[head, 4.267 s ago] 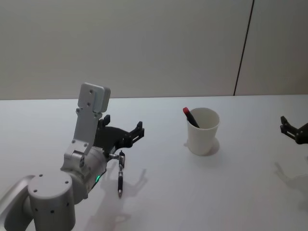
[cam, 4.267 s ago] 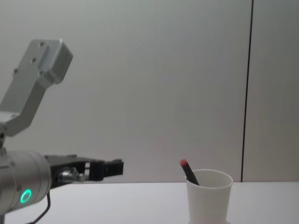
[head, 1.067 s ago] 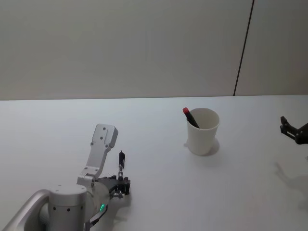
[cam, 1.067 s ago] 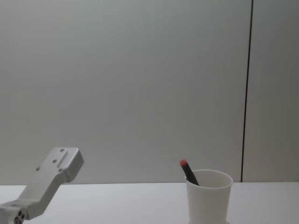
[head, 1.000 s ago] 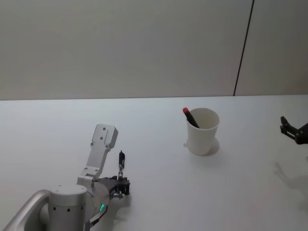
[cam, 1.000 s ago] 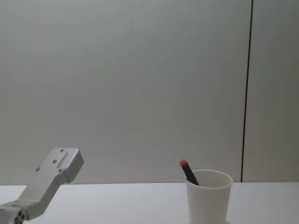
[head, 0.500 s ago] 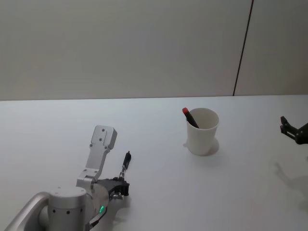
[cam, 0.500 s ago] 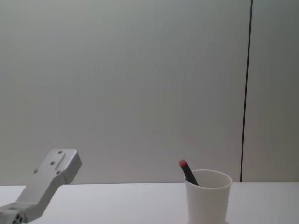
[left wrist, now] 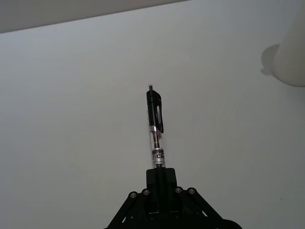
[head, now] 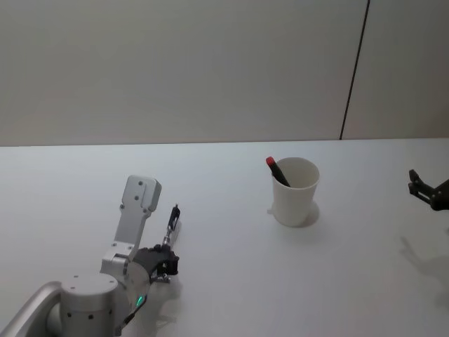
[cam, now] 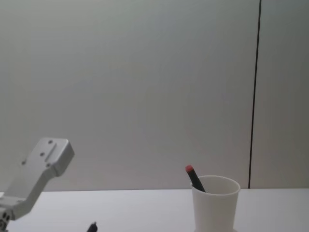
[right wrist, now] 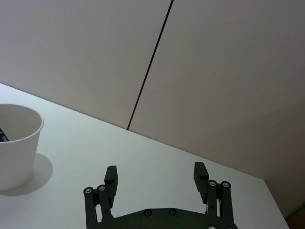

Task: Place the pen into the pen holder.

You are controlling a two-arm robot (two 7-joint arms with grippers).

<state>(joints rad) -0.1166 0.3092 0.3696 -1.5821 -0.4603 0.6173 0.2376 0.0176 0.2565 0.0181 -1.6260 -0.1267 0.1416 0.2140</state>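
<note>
Left wrist view: the left gripper (left wrist: pixel 160 175) is clenched on the pen (left wrist: pixel 156 126) at its writing end, and the barrel projects straight ahead of the fingers. The pen holder (left wrist: pixel 296 55) stands well ahead, to that gripper's right. The pen is judged light, stiff and smooth; an end grip may let it pivot. The right gripper (right wrist: pixel 155 175) is parked beyond the holder, jaws spread.

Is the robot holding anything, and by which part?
The left gripper grips the black pen by its writing end; the clip end sticks out free. The right gripper is open, holding nothing.
</note>
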